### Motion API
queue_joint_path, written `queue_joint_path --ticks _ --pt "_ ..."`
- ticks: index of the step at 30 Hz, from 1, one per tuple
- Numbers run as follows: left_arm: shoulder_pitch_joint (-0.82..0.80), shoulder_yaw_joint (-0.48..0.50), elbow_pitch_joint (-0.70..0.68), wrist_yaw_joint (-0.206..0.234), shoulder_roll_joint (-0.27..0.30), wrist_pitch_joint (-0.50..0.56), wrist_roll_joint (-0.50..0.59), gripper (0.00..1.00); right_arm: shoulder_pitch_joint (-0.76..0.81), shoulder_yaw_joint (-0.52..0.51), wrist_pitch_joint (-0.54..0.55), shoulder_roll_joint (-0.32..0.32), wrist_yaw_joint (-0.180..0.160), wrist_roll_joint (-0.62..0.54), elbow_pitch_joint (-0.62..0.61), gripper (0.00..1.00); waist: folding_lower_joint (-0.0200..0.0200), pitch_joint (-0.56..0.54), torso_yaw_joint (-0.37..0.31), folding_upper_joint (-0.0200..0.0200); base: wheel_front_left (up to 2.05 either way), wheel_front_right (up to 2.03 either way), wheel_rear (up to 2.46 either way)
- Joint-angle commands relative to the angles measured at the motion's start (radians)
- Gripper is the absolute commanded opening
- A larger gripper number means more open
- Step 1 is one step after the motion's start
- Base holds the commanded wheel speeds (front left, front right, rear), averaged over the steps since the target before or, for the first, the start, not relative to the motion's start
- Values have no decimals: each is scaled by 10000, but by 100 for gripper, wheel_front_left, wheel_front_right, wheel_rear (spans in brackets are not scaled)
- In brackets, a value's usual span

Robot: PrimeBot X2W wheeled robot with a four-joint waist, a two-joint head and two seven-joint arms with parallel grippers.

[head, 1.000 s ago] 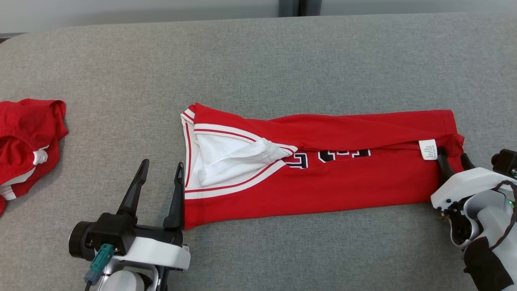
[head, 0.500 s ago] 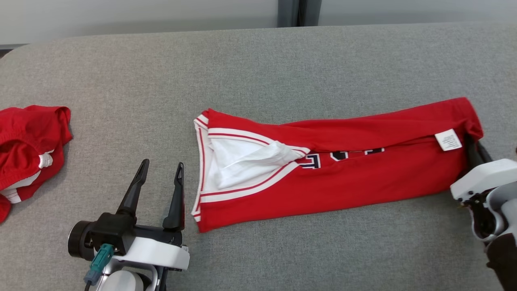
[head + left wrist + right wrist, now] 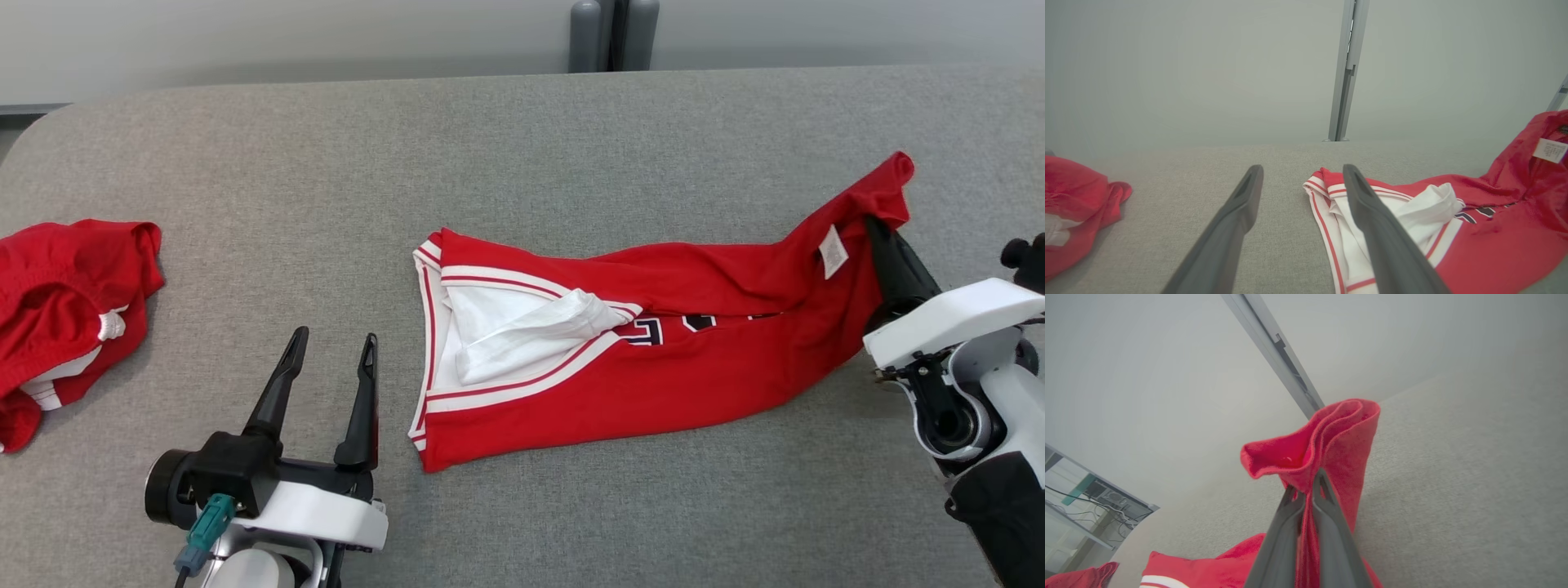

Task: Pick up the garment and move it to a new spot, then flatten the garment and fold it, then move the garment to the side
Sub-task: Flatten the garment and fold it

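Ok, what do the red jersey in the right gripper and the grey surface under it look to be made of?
Red jersey: soft matte knit fabric, likely cotton or polyester; it folds limply where the right gripper pinches its corner, and the weave looks fuzzy. Grey surface: a woven, felt-like cloth covering, matte with a fine heathered grain; what lies beneath I cannot tell.

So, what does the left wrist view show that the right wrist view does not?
Left wrist: the left gripper, jaws open, the black lettering and the label. Right wrist: the right gripper, jaws shut on the jersey, and a shelf with cables. Both: the jersey, the table, a second red garment, the post.
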Motion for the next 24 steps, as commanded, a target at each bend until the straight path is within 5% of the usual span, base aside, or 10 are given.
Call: queue_joint_path --ticks 1,12,24 --pt "6 12 -18 74 43 -34 -76 100 200 110 223 14 6 387 -539 0 0 -74 99 -1 0 0 0" --pt "76 -11 54 112 38 -34 -192 100 725 719 984 606 6 1386 -2755 0 0 -266 954 -1 0 0 0" --pt "-95 -319 -18 245 37 -34 -448 100 386 1310 885 1786 6 757 -1846 0 0 -305 2101 -1 0 0 0"
